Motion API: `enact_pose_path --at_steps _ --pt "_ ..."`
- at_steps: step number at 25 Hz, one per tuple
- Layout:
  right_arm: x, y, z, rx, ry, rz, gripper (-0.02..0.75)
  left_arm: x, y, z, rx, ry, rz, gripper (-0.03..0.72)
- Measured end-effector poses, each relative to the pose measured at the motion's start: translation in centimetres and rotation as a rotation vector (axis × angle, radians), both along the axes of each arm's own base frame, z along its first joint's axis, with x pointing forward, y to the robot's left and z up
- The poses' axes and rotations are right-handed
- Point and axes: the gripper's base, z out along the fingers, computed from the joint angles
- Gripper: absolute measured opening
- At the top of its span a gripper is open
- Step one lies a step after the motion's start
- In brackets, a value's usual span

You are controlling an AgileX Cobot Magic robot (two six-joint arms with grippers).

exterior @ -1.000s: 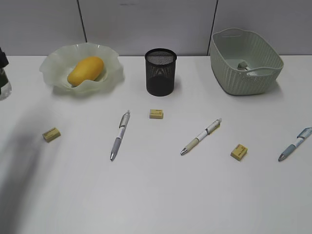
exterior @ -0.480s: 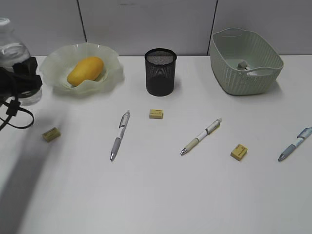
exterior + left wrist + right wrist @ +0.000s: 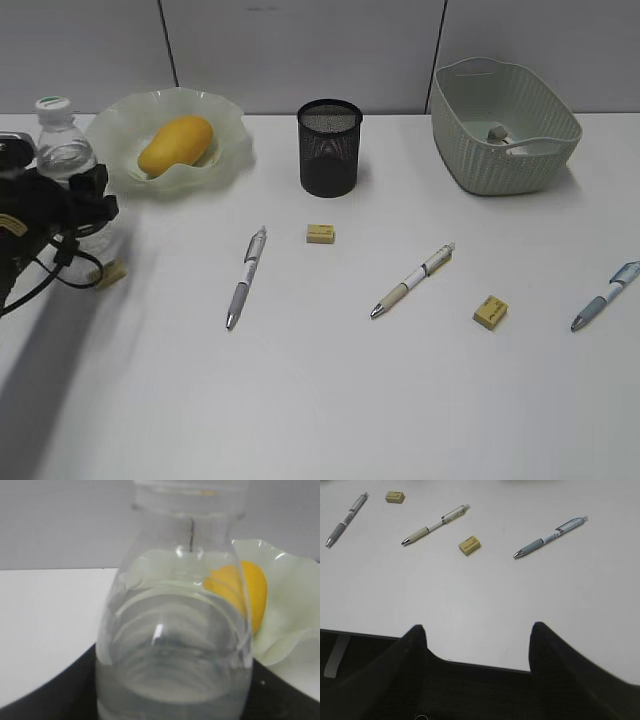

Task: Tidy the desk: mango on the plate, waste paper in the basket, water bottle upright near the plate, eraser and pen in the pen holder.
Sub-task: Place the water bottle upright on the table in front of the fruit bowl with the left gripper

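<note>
Three pens [image 3: 245, 277] and three erasers [image 3: 321, 233] lie scattered on the desk [image 3: 330, 400].

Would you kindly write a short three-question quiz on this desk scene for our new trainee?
1. True or false: the mango lies on the plate.
2. How many erasers lie on the desk?
3. Which pincer holds the bottle: A) left B) right C) neither?

Key: 1 true. 2 three. 3 A, the left pincer; the right pincer is open and empty.
</note>
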Motion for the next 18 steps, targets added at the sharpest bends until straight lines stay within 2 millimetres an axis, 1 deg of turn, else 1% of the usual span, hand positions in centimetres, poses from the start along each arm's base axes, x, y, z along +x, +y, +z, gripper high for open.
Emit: enact_pose_path --at_steps 4,8,12,18 --pt "0.0 0.0 0.0 0.000 0.000 0.000 0.507 0.6 -0.1 -0.3 -0.006 -0.020 0.002 0.493" --pt "0.0 0.0 0.0 0.000 0.000 0.000 0.507 0.7 -0.1 -0.4 -0.008 -0.027 0.002 0.493" --pt "0.0 0.0 0.0 0.000 0.000 0.000 0.507 0.6 -0.1 -0.5 -0.008 -0.032 0.003 0.530" --pt "0.0 0.0 0.0 0.000 0.000 0.000 0.507 -0.5 0.1 -1.2 -0.001 0.011 0.004 0.583"
